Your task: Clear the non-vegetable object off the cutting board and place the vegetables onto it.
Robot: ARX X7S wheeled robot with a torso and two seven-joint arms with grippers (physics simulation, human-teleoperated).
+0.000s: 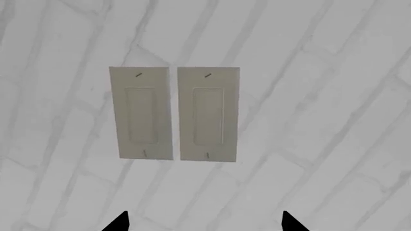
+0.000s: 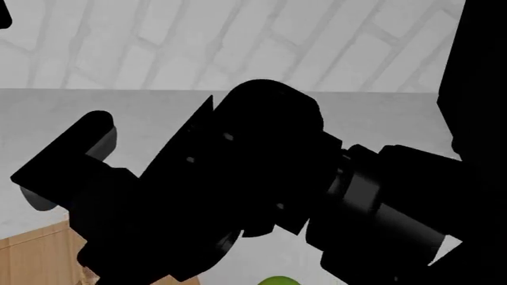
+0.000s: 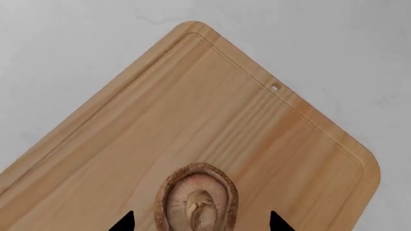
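I see the mushroom [image 3: 197,198] between my right gripper [image 3: 200,222] tips, gills up, over the cutting board [image 3: 192,110] (contact unclear); left gripper [image 1: 204,222] spread, empty.

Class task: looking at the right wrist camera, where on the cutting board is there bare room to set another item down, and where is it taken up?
The cutting board is bare wood from its rounded corner and grooved rim down to the mushroom. The only crowded spot is around the mushroom, which sits between the right gripper jaws' dark tips.
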